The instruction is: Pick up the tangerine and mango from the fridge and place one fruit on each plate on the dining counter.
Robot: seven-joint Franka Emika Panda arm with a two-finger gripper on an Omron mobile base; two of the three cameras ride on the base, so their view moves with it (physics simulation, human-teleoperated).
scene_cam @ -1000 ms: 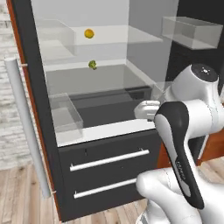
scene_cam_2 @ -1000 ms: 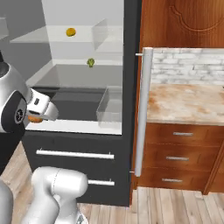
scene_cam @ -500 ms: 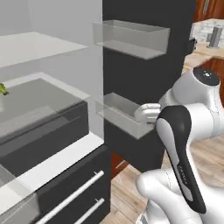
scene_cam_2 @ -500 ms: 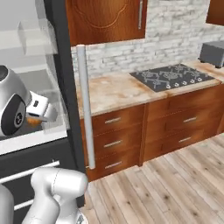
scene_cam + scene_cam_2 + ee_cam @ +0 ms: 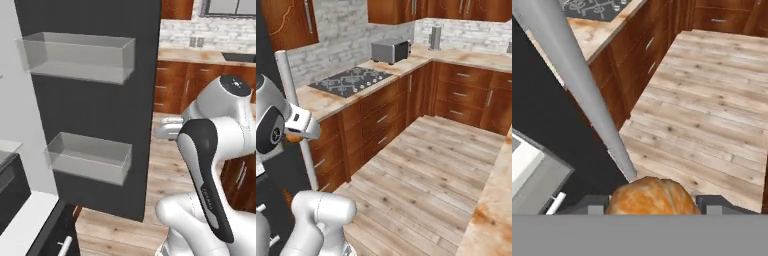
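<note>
I see my two-finger gripper [image 5: 652, 205] pinching the flattened red-orange tangerine [image 5: 651, 196]. It hangs just beside the tall black fridge's [image 5: 100, 110] long silver bar handle [image 5: 572, 85].

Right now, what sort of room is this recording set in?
A rendered home kitchen: a gas stove set in a stone counter, wooden drawers beneath, and an open black fridge door with clear bins.

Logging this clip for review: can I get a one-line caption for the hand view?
Claw shut on the tangerine, above wood flooring, beside the fridge's silver bar handle.
</note>
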